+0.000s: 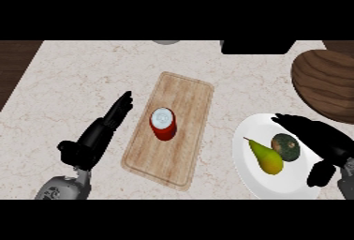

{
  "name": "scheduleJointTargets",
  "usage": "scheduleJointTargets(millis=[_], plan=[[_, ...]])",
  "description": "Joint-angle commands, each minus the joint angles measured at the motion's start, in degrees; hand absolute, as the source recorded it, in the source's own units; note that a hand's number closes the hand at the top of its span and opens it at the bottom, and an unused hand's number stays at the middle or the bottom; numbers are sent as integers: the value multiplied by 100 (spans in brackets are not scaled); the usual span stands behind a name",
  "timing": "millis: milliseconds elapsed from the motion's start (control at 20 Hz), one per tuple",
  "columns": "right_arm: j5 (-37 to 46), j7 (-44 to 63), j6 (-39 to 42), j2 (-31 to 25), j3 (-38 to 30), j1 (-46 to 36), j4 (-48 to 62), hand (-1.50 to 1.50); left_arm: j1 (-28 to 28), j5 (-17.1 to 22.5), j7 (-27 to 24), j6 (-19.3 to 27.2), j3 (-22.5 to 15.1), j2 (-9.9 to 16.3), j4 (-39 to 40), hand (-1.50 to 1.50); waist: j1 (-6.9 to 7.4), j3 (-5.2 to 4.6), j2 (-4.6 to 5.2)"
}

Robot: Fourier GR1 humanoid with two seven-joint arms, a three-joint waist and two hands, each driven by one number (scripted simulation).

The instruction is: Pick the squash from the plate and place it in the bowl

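1. Squash (285,146) is lying on the white plate (257,178), near the counter's (83,75) right edge toward its front; it is dark green and round.
2. Pear (266,157) is lying on the same plate, just beside the squash on its left, and the two seem to be touching.
3. Right hand (321,138) is hanging over the plate's right part, with fingers stretched out and released, holding nothing; the fingers are reaching just beside the squash, but I cannot tell if they are touching it.
4. Bowl (325,84) of dark wood is standing at the counter's right edge, behind the plate and near it.
5. Board (187,98) of light wood is lying in the counter's middle, turned a little.
6. Can (163,123), red with a pale top, is standing upright on the board, toward its left side.
7. Left hand (97,136) is resting open at the left of the board, near the counter's front, fingers straight and holding nothing.
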Motion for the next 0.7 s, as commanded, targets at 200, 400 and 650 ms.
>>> scheduleJointTargets(millis=[200, 400, 650], plan=[[621, -491, -286, 285, -156, 121, 705, -150, -111, -162, -98, -261, 313, -166, 291, 0, -11, 0, 3], [874, -646, -130, 490, -336, -342, 1212, -150, 146, -282, -86, -374, 366, -243, 89, 0, 3, 0, 1], [1149, -962, -521, 841, -439, -661, 1968, -150, 200, -446, 54, -400, 320, -400, -162, 0, 12, 0, 2]])
